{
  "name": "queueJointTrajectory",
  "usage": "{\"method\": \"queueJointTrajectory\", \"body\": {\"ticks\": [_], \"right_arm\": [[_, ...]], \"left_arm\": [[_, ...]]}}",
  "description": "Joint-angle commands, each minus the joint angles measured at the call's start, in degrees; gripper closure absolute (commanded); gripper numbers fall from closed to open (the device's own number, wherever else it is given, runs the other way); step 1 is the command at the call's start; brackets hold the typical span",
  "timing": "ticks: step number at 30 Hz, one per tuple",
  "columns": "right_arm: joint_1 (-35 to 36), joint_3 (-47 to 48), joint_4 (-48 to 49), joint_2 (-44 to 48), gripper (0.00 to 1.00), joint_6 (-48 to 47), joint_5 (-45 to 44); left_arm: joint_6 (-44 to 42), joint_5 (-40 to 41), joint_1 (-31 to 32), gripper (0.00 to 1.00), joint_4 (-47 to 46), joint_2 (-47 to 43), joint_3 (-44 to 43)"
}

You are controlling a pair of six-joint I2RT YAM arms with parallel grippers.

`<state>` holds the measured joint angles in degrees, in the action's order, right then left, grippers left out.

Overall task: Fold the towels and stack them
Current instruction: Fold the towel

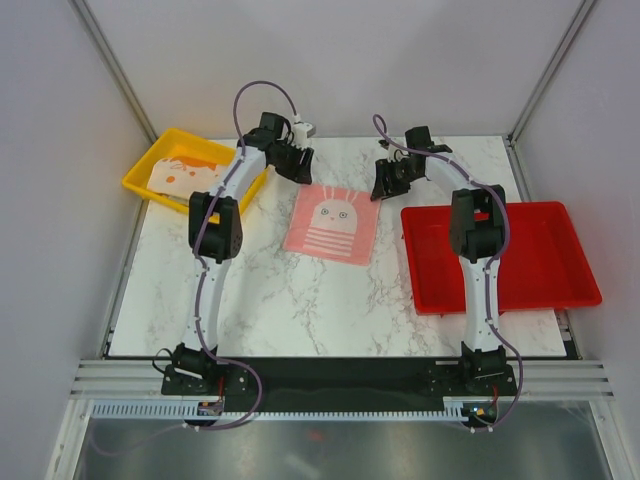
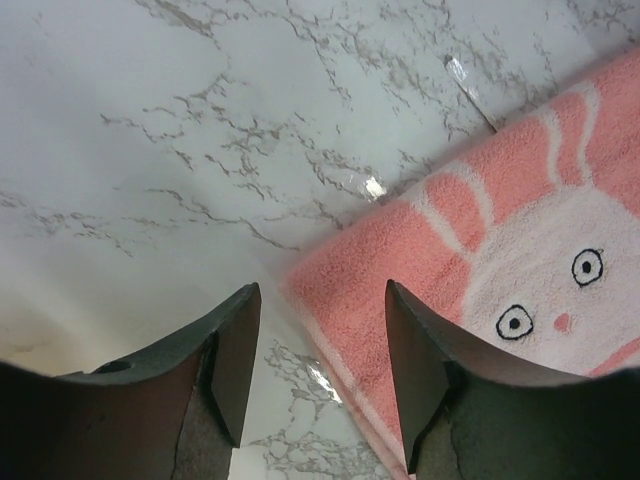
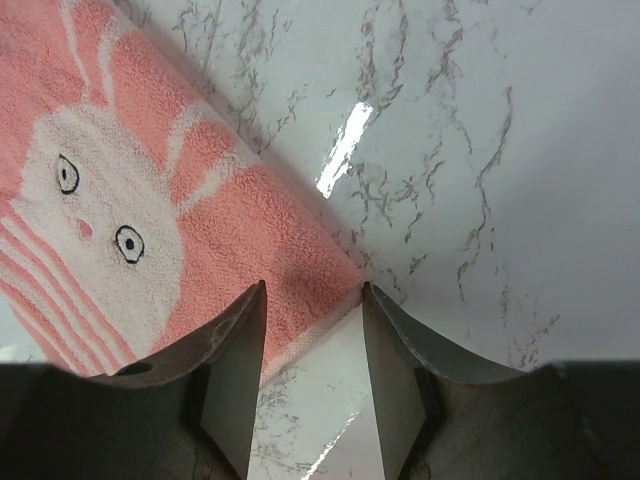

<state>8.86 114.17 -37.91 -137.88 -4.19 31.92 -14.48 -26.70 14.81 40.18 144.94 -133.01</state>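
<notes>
While the pink towel (image 1: 332,224) lies flat | left gripper (image 2: 320,295) at its far-left corner, right gripper (image 3: 313,292) at far-right, equally near | jaws parted, empty

- pink towel (image 1: 332,223) with a white bunny face, spread flat mid-counter (image 1: 290,300), a bit skewed
- cream towel (image 1: 185,172) with orange shapes, lying in the yellow tray (image 1: 146,160)

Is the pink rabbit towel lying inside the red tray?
No, the pink towel lies flat on the table beside the red tray.
</notes>
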Motion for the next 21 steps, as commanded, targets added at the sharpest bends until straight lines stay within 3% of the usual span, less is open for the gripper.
{"method": "queueJointTrajectory", "body": {"ticks": [1,5,12,16,21], "right_arm": [[0.1,0.8,-0.1,0.3,0.49,-0.7,1.6],[0.0,0.4,-0.1,0.9,0.50,0.3,1.3],[0.5,-0.1,0.6,4.9,0.48,6.9,-4.1],[2.5,-3.3,1.5,12.4,0.48,12.0,-14.9],[8.2,-11.1,4.5,20.4,0.49,19.5,-21.6]], "left_arm": [[-0.2,3.7,1.8,0.39,4.7,1.2,-1.9],[5.8,6.8,1.9,0.48,6.5,-0.6,1.4],[10.2,6.4,2.2,0.47,2.9,-8.9,9.6],[13.1,15.0,2.1,0.46,3.2,-14.5,17.5],[17.1,19.5,2.0,0.46,3.8,-19.7,25.2]]}}
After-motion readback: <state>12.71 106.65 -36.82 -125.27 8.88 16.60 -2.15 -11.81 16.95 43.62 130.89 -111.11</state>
